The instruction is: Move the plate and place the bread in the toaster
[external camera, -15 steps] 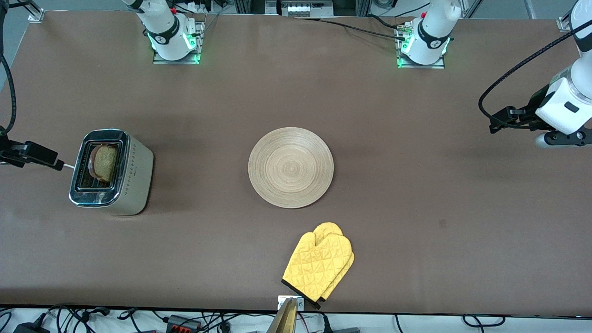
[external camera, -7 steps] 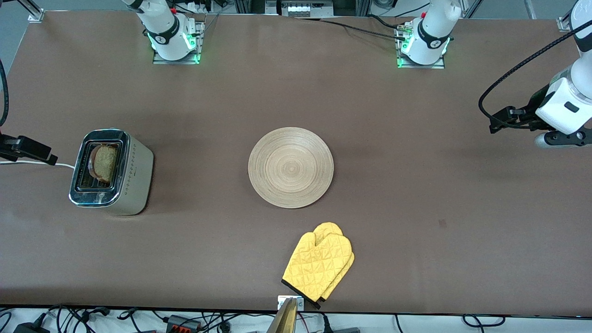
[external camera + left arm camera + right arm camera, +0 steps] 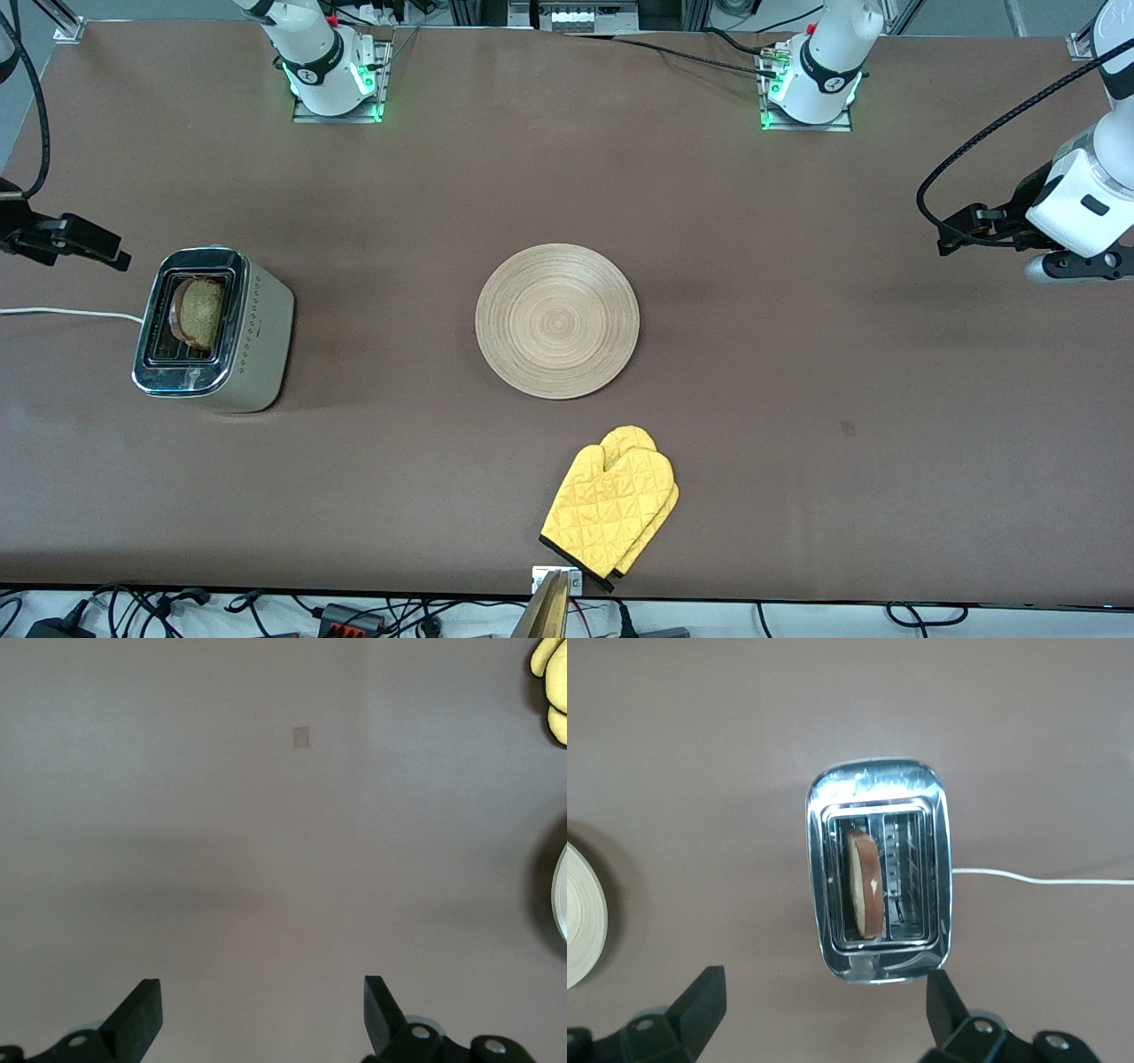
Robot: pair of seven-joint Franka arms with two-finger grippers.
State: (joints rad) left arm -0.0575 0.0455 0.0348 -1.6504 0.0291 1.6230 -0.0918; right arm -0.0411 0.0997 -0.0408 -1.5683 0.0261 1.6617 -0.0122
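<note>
Right wrist view: the released right hand (image 3: pixel 824 1014) hangs over the toaster (image 3: pixel 879 868), bread (image 3: pixel 865 883) standing in 1 slot; left hand (image 3: pixel 261 1010) released, waiting.

Pale ringed plate (image 3: pixel 556 321); cream-chrome toaster (image 3: pixel 213 330); speckled bread (image 3: pixel 200 313); yellow quilted mitt (image 3: pixel 611 507)

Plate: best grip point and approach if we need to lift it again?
Judging by its pose, take the plate at its rim. It lies flat on the table, wide and shallow, with nothing on it, so only the thin raised edge gives fingers purchase. Come in low from the left arm's end, where the open left gripper waits over bare table; the oven mitt crowds the camera-side edge.
</note>
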